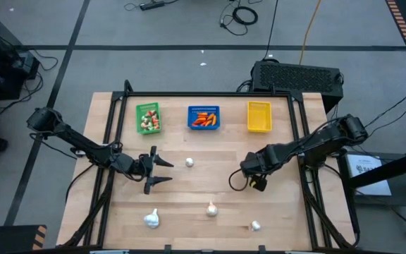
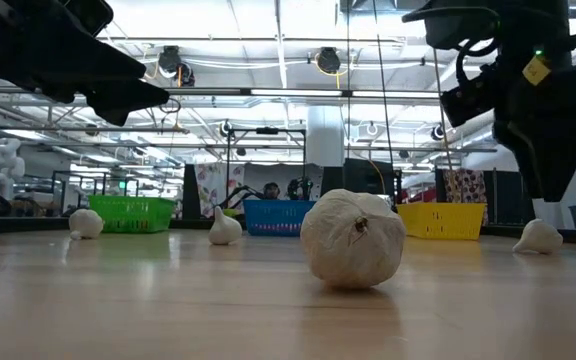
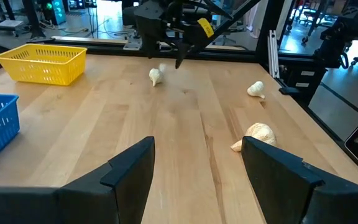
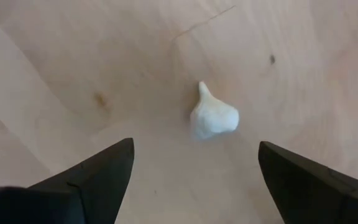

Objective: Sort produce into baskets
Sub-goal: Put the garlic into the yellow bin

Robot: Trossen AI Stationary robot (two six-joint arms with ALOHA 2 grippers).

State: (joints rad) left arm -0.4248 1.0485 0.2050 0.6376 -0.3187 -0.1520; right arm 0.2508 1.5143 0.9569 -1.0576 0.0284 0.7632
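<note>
Garlic bulbs lay loose on the worktop (image 1: 118, 212): one (image 1: 189, 162) near the middle between the two arms, one with a reddish tinge (image 1: 211, 209) nearer the front, a larger one (image 1: 152, 219) at the front left, and a small one (image 1: 256, 226) at the front right. In the right wrist view a single white bulb (image 4: 212, 117) sat on bare wood between that gripper's dark fingers (image 4: 98, 177), untouched by either.

The right gripper (image 1: 245, 176) hung low over the worktop right of centre, its arm reaching in from the right edge and bent at the elbow, the fingers spread wide apart and holding nothing. The left gripper (image 1: 162, 171) sat left of centre on an arm stretched in from the left edge — its two fingers splayed open toward the middle bulb, also empty.

Along the far edge stood three baskets in a row, well apart from each other. The green basket (image 1: 148, 118) held a mix of small green, tan and red pieces. The blue basket (image 1: 204, 117) held slim red and orange pieces. The yellow basket (image 1: 259, 116) showed only its own mesh floor — no produce could be made out in it.
</note>
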